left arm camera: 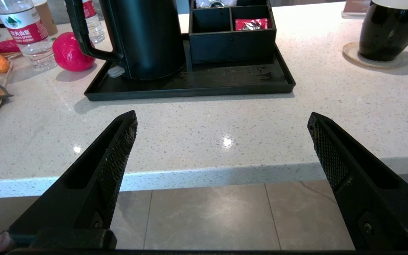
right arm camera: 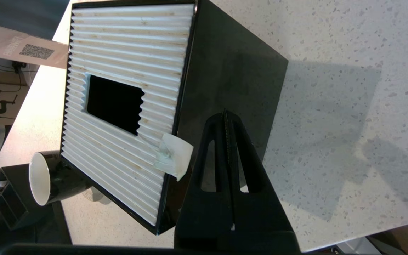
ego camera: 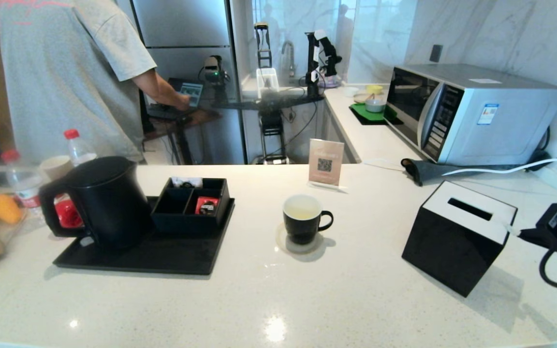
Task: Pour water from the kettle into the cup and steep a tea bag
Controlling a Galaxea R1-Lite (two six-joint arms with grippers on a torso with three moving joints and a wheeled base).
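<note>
Kettle (ego camera: 107, 200) on tray (ego camera: 162, 256) — cup (ego camera: 302, 217) well apart

the front of the surface (ego camera: 278, 309) lies bare from edge to edge. between the tray (ego camera: 162, 256) and the cup (ego camera: 302, 220) there is an open lane, and another between the cup and the black tissue box (ego camera: 457, 237). the kettle (ego camera: 107, 200) crowds the tray's left, with the divided box (ego camera: 191, 205) touching it.
</note>
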